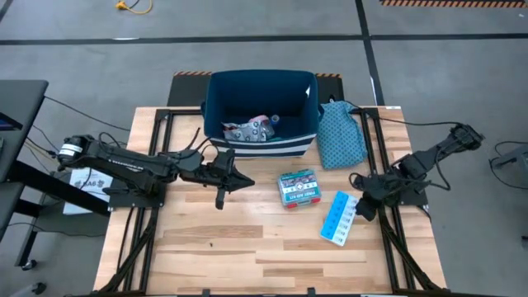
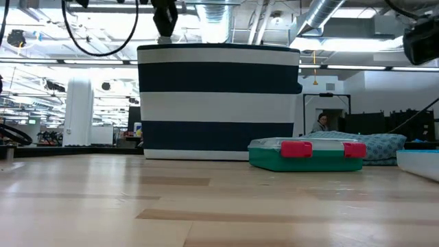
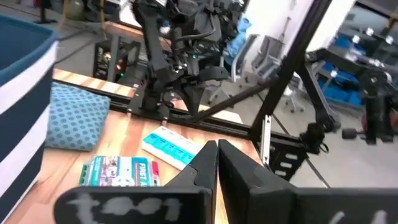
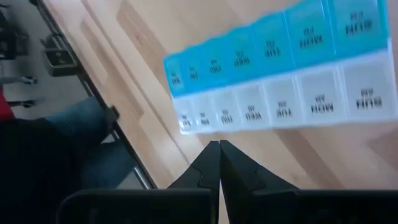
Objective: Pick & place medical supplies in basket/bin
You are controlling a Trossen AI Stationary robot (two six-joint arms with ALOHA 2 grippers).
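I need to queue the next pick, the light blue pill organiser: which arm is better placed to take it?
Right, probably. The right pincer sits shut just beside the pill organiser, which fills its wrist view. The left pincer, also shut, is farther off, past the teal-and-red box.

Shut left tool [image 3: 217, 163] left of teal-and-red box [image 3: 121, 172]

Bin [image 1: 262, 92] at the far middle of the bench [image 1: 247, 256], with several supplies [image 1: 247, 130] inside. Cloth bag [image 1: 341, 134] just right of the bin, touching its side. Box [image 1: 298, 187] in front of the bin, right of centre. Pill organiser [image 1: 339, 218] nearer and to the right of the box, apart from it. Left tool [image 1: 245, 183] left of the box; right tool [image 1: 360, 213] just right of the organiser.
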